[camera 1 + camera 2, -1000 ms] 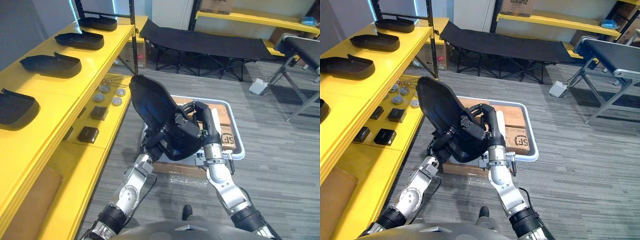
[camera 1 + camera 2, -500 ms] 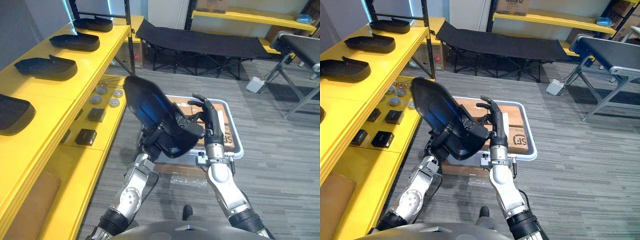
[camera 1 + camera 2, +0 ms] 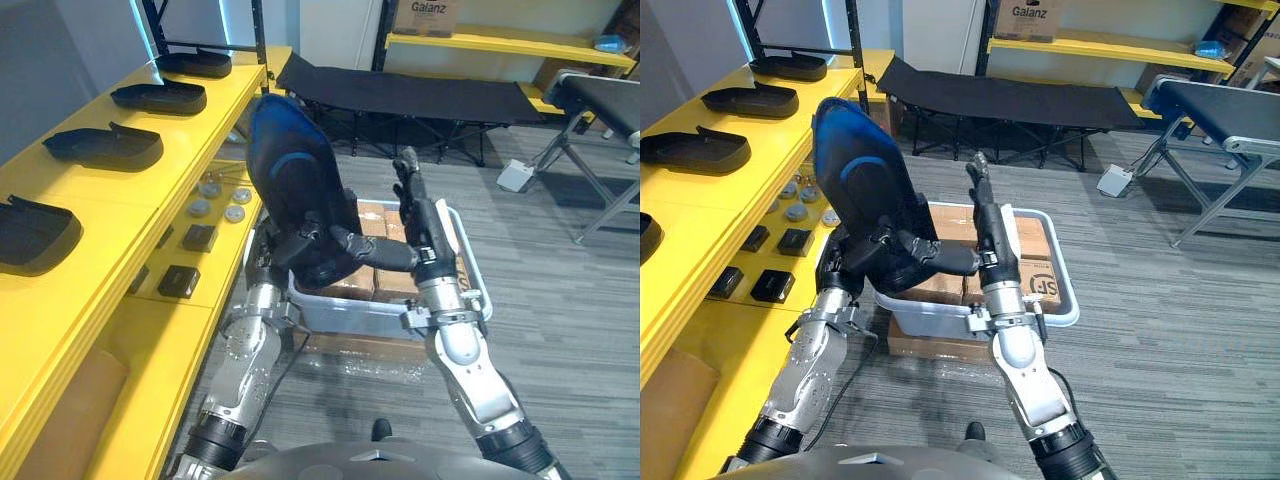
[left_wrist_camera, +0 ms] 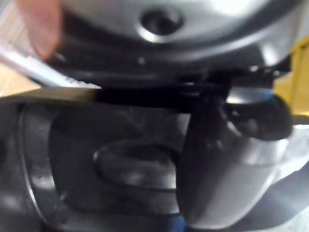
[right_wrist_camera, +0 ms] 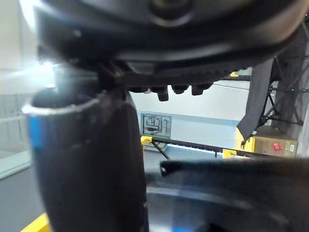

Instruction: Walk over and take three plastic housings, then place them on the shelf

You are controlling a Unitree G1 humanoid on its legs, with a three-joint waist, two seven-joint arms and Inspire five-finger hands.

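My left hand (image 3: 303, 253) is curled on the lower end of a black plastic housing (image 3: 290, 180) and holds it upright, level with the yellow shelf (image 3: 130, 195) on my left. Beside it my right hand (image 3: 418, 222) is open, fingers pointing straight up, its thumb reaching across to the housing's lower part. The same housing (image 3: 862, 180) and right hand (image 3: 988, 225) appear in the right eye view. Several more black housings lie in a row on the shelf top, the two nearest being one (image 3: 104, 147) and another (image 3: 38, 233).
A grey tote (image 3: 350, 312) with cardboard boxes sits on the floor right under the hands. The lower shelf level holds small dark blocks (image 3: 198, 238) and round parts. A black cot (image 3: 400, 92) stands behind, a conveyor frame (image 3: 600, 100) at right, and a white box (image 3: 517, 174) on the floor.
My right hand has let go of the housing and straightened its fingers upward. The left arm has lifted the housing higher and swung it upright, closer to the shelf. The camera has shifted.
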